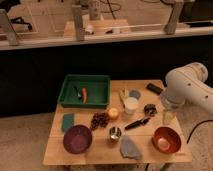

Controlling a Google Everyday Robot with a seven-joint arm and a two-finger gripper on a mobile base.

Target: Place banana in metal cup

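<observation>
Banana lying front-to-back, hand low near table edge

Silver cup, pale hand at right

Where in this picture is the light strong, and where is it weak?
Camera view: warm light falls on the wooden table, the banana and the metal cup, whose rim glints; the band behind the table is nearly black; the gripper, over the table's right edge, looks pale.
</observation>
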